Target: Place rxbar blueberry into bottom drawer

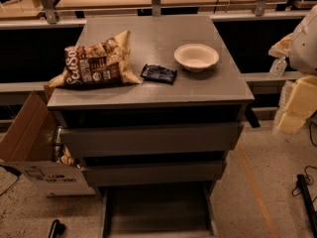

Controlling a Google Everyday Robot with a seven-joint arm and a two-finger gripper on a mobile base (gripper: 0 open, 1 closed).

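ok so the rxbar blueberry is lying flat on the grey cabinet top, between the big brown chip bag and the pale bowl, just beside the bag's corner. the bottom drawer is pulled out, the two drawers above it less so. the gripper hangs off to the cabinet's right, well apart from the bar, and honestly I can't tell if it's wide or narrow

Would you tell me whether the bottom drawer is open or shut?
Open: the bottom drawer juts forward, floor showing. The gripper is off to the cabinet's right.
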